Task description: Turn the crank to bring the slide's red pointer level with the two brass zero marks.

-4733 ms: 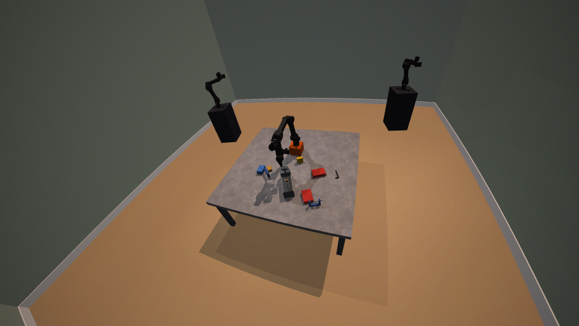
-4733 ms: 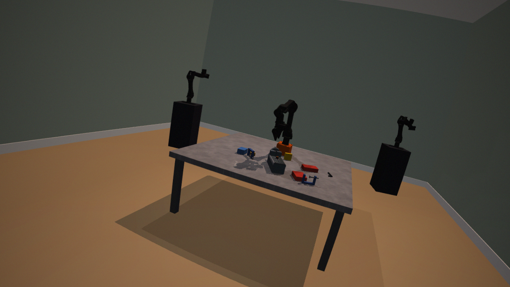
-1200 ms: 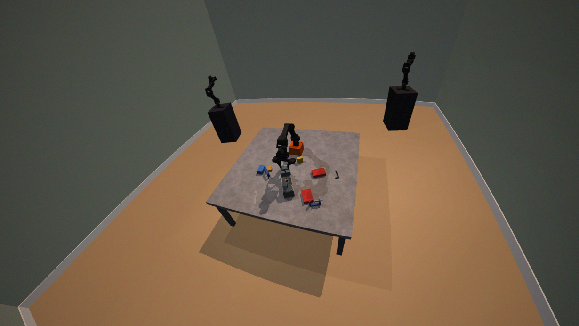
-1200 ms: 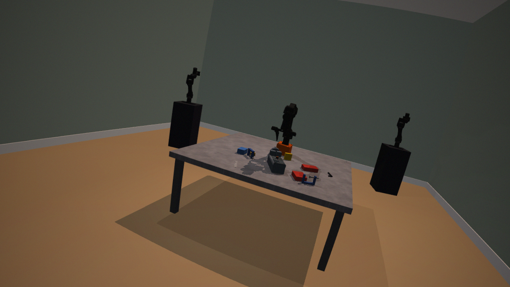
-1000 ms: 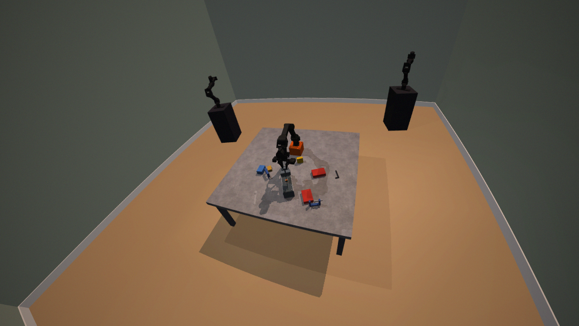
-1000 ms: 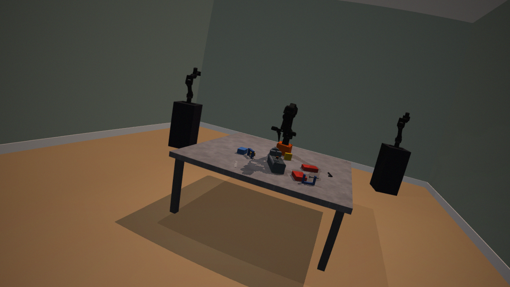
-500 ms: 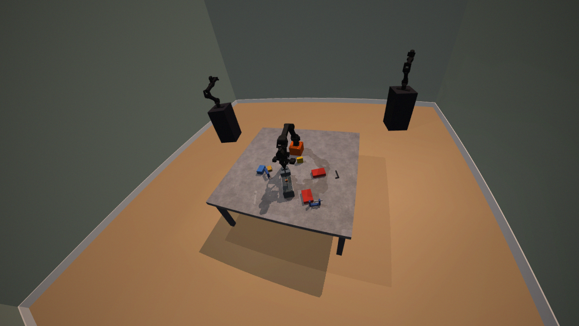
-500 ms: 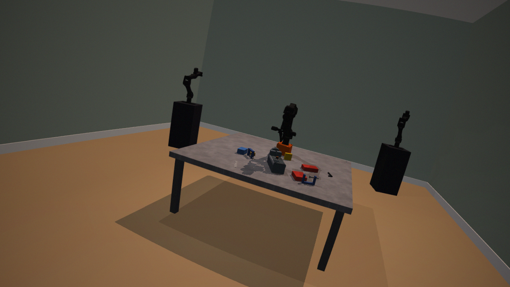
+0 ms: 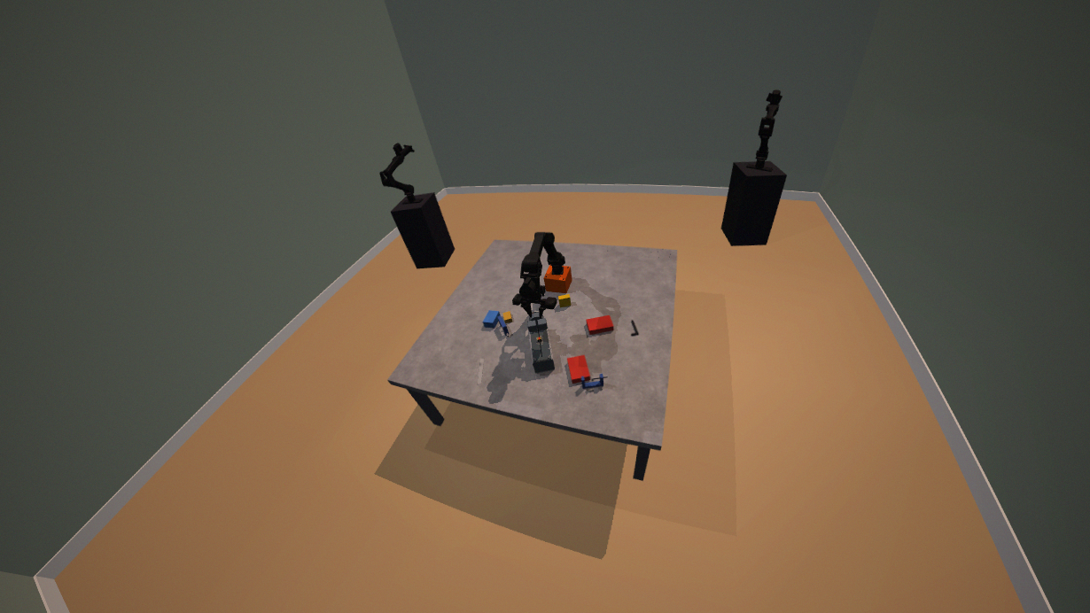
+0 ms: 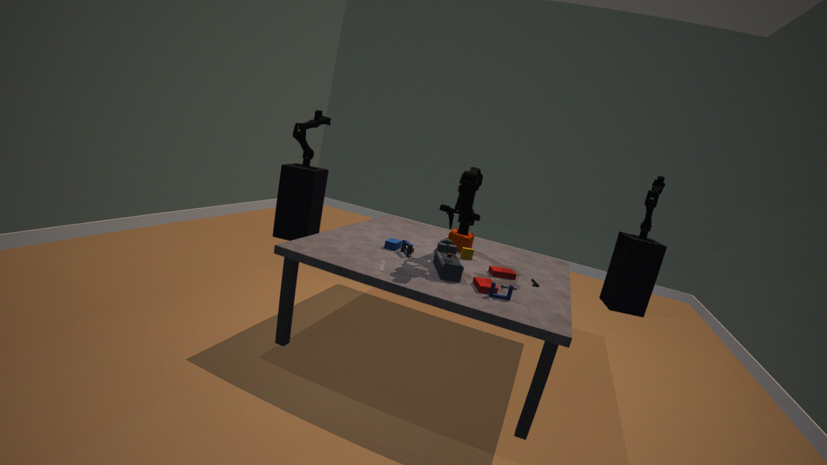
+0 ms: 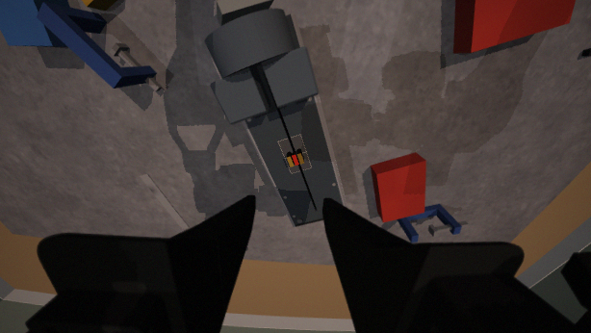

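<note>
The dark grey machine stands near the middle of the table. A curved grey drum is at its end nearer the arm, and a thin black line runs along its bed. The red pointer sits between the two brass marks in the wrist view and looks about level with them; a very small offset cannot be ruled out. The crank handle cannot be made out. My gripper is open, with nothing seen between its fingers. It hangs above the table at the drum end of the machine.
Red blocks lie to the machine's right, one beside a blue bracket. A blue block and another blue bracket lie left. A yellow block is near the orange arm base.
</note>
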